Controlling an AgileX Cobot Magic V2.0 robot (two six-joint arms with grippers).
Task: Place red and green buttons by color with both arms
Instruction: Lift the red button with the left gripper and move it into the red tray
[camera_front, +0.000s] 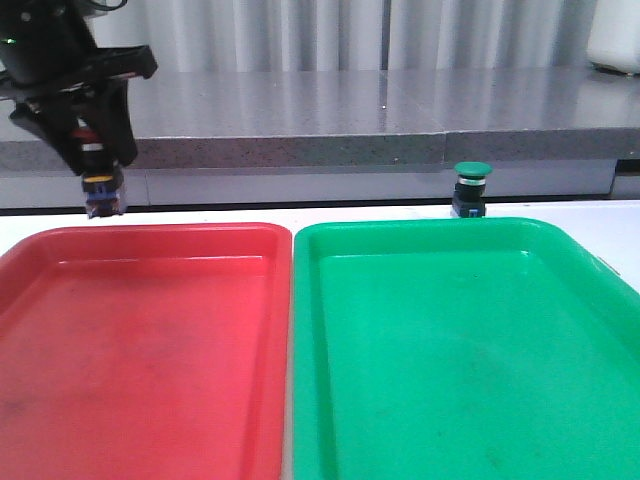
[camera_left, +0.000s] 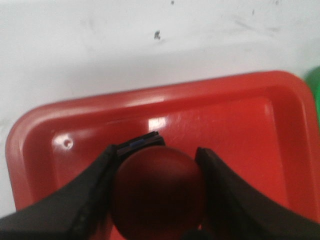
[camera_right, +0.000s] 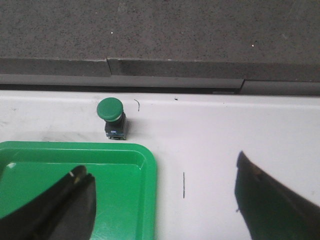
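red button dull red | green button green | trays red, green

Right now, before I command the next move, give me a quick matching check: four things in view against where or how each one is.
Things:
1. red button
2. green button
3. left gripper
4. right gripper

States:
A. open, nothing between its fingers
B. standing on the white table behind the green tray
C. held in the air above the red tray's far edge
D. shut on a button

Pairs: 1-C, 2-B, 3-D, 4-A
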